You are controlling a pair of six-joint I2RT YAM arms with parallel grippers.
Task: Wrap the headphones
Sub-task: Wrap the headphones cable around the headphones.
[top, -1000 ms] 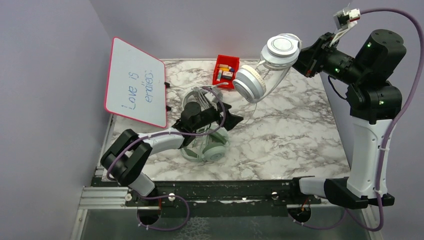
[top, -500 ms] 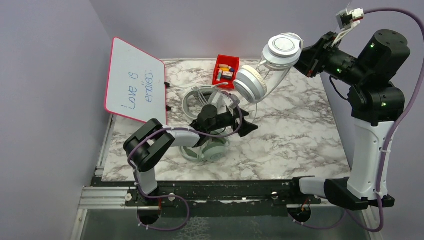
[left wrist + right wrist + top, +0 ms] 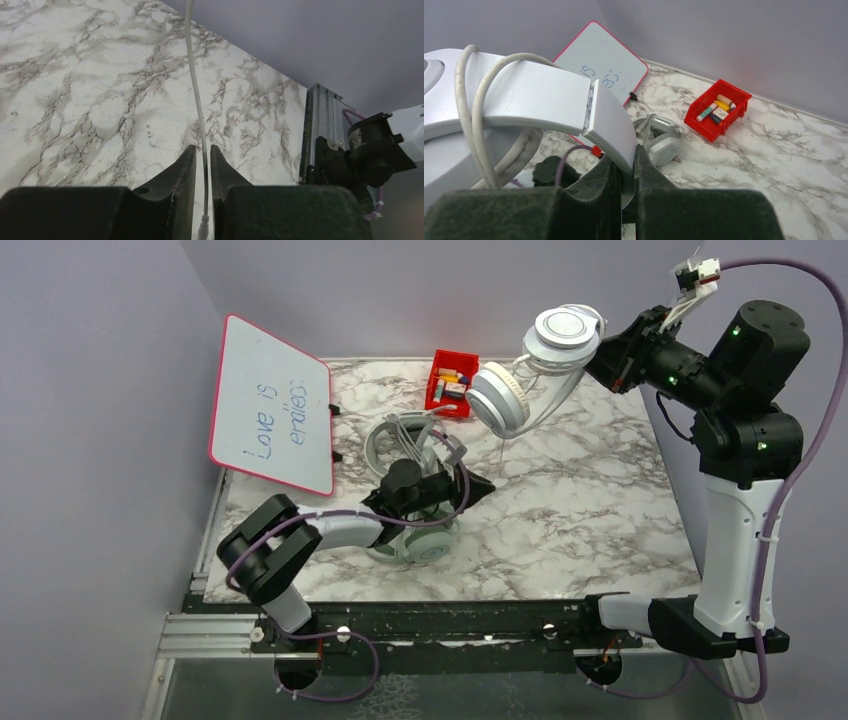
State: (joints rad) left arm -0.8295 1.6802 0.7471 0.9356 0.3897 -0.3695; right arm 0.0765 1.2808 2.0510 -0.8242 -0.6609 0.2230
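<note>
Above the counter's far edge the right gripper clamps the headset's band, while the left gripper pinches its cable below.

both arms are bolted to a black base rail dotted with silver screws. above the rail's right end, the right arm is a white tapered link topped by rounded black joints with green lights, with a lilac cable looping over. above its left end, the left arm matches: white link, black joints, lilac cable. the left gripper and right gripper have matte black wedge fingers.
</note>
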